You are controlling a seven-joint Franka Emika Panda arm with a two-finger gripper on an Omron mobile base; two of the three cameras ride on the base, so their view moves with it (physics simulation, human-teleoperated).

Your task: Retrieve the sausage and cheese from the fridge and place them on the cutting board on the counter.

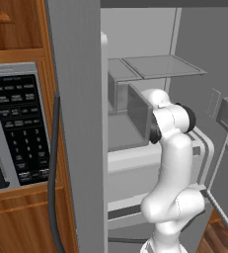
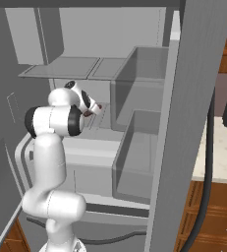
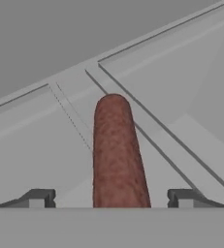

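Step in hand, by my reading: the first pick, the sausage, inside the large grey French-door fridge [image 1: 81, 123], whose doors stand open. I have the white arm reached into the fridge interior at mid-shelf height.

Fingers [image 3: 111, 197]: in the hand view the two small dark tips sit wide apart, one on each side of the sausage, with a clear gap between each tip and the meat. Nothing is gripped. I cannot tell from these views whether they are closing.

Sausage: a reddish-brown, mottled, round-ended cylindrical sausage [image 3: 116, 150]. It lies flat on a pale grey fridge shelf [image 3: 36, 145], lengthwise along the hand's line of sight, its near end running down between the fingertips, its far rounded end pointing toward the back wall. In the right base view a small reddish bit shows just beside the hand, at the shelf edge. The skin looks matt and speckled; I judge it firm enough for a straight pinch across its width.

Next move, as I judge it: close the fingers squarely on the sausage, confirm hold, lift it clear of the shelf, then withdraw without catching the translucent grey door bins [image 2: 139, 147].
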